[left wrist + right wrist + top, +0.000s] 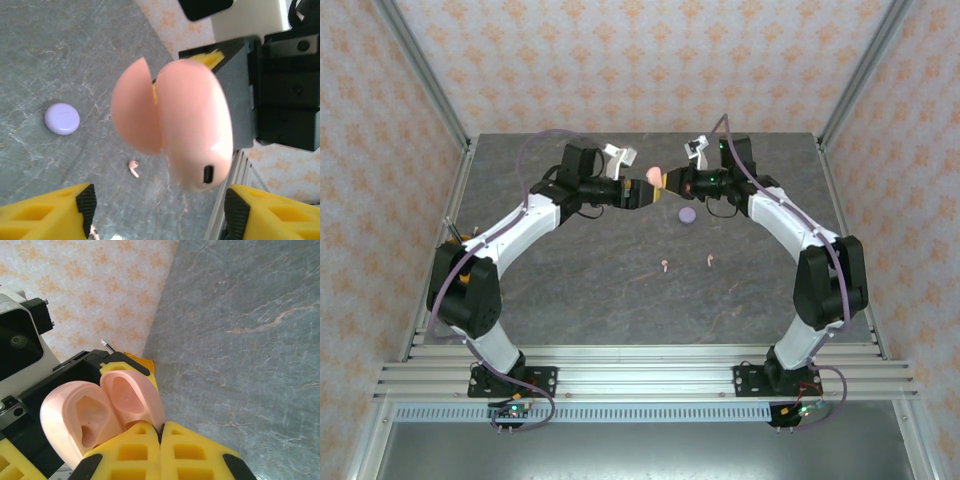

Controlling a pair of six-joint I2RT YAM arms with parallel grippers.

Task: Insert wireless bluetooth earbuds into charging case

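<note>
Yellow fingers (130, 455) of the right gripper (160, 430) are pressed together, pinching the open pink charging case (100, 410) and holding it in the air over the far middle of the table (570, 300), its two hollow halves spread. Facing it, the left gripper (160, 200) has its jaws wide apart on either side of the case and grips nothing. One pale pink earbud (666, 265) and a second pale pink earbud (709, 261) lie apart near the table's middle, with a closed lilac case (687, 214) between them and the far edge.
</note>
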